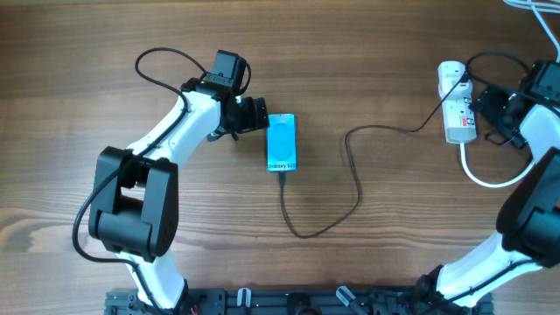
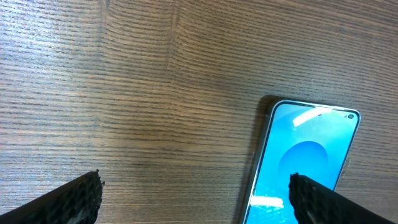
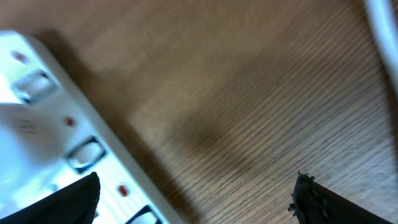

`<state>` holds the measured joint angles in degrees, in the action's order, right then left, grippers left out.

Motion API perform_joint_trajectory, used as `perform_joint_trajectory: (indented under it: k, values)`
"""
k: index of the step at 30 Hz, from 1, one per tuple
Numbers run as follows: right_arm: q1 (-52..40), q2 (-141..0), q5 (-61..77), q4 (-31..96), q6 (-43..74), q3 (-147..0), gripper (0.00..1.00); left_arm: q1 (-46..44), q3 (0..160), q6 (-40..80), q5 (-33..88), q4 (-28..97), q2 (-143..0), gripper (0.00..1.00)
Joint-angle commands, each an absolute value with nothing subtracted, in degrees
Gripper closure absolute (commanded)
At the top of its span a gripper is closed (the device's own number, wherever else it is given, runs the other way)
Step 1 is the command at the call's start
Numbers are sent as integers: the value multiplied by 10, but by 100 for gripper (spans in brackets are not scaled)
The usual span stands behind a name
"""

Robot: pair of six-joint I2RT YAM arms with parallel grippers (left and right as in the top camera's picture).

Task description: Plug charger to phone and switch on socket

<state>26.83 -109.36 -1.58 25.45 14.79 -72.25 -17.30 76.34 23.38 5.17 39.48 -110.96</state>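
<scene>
Black charger (image 1: 353, 171) is routed to the end of the phone (image 1: 282, 143). Left gripper (image 1: 262, 115) and right gripper (image 1: 479, 112) are held apart, empty.

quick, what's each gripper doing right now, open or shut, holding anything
left gripper: open, holding nothing, next to the phone.
right gripper: open, holding nothing, close to the socket.

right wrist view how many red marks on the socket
3. The top red mark is at the upper left, the middle red mark halfway down, the lowest red mark near the bottom edge. The socket runs out of frame, so more may be hidden.
</scene>
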Motion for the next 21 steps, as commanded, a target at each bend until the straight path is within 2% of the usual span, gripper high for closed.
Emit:
perform_joint_trajectory:
  k: [1, 7, 11, 21]
  values:
    - [269, -1161, 2, 240, 137, -716, 0, -173, 761, 227, 44, 394, -1097, 0]
    - [269, -1195, 31, 225, 137, -716, 0, -173, 761, 227, 44, 394, -1097, 0]
    - [269, -1195, 99, 214, 135, -716, 0, -173, 761, 227, 44, 394, -1097, 0]
    - [269, -1195, 107, 195, 161, -716, 0, -173, 761, 227, 44, 394, -1097, 0]
